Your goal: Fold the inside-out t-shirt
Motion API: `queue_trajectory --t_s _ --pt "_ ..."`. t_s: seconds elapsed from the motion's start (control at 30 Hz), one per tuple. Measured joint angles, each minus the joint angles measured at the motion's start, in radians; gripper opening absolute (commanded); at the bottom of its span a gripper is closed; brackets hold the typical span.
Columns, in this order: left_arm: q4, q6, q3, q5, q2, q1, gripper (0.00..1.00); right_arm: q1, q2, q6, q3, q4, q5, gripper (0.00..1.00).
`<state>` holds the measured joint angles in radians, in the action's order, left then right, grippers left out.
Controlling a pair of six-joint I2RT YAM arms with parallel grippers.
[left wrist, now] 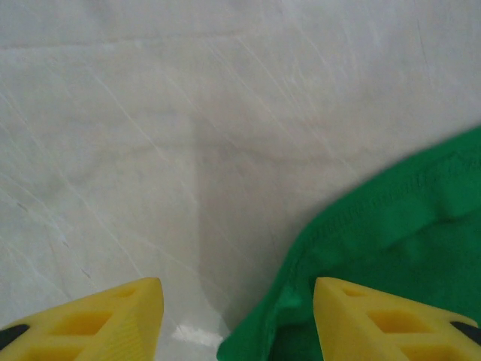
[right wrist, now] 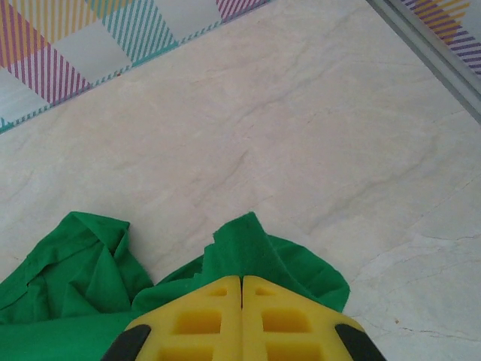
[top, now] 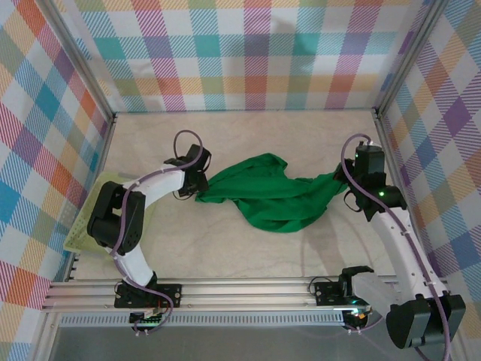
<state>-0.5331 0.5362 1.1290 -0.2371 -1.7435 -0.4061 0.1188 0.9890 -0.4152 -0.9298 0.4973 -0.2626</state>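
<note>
Left claw (left wrist: pixel 234 287): fingers held apart, low over the desk (left wrist: pixel 188 135). The hem of the inside-out t-shirt (left wrist: pixel 391 248) is seen lying between them, close against the right-hand finger, not clamped

Right claw (right wrist: pixel 241 280): fingers pressed together, with a peak of green cloth pinched at their tips

From the top view, the t-shirt (top: pixel 270 192) is recorded as bunched and twisted in the middle of the desk (top: pixel 248 248), strung between the left claw (top: pixel 197 183) at one end and the right claw (top: pixel 350 177) at the other. No flat panel, laid-out sleeve or fold line can be made out

A mesh basket (top: pixel 79 226) is noted at the left edge, under the left arm, apart from the cloth

Progress is judged early: one end is gripped and the second grip is not yet made. Spreading flat and all folds are left to be done
</note>
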Motion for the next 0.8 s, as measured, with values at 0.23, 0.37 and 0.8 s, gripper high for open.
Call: queue_trajectory --t_s 0.23,0.37,0.8 --pt "-0.015 0.002 -0.027 0.024 -0.001 -0.005 0.4 -0.002 0.02 -0.019 -0.005 0.004 -0.018 0.0" --pt "-0.006 -0.003 -0.029 0.068 -0.018 -0.005 0.37 -0.003 0.04 -0.026 -0.018 0.015 -0.025 0.0" --pt "0.039 -0.01 -0.01 0.224 -0.038 0.072 0.0 -0.068 0.091 -0.061 -0.154 0.044 -0.029 0.0"
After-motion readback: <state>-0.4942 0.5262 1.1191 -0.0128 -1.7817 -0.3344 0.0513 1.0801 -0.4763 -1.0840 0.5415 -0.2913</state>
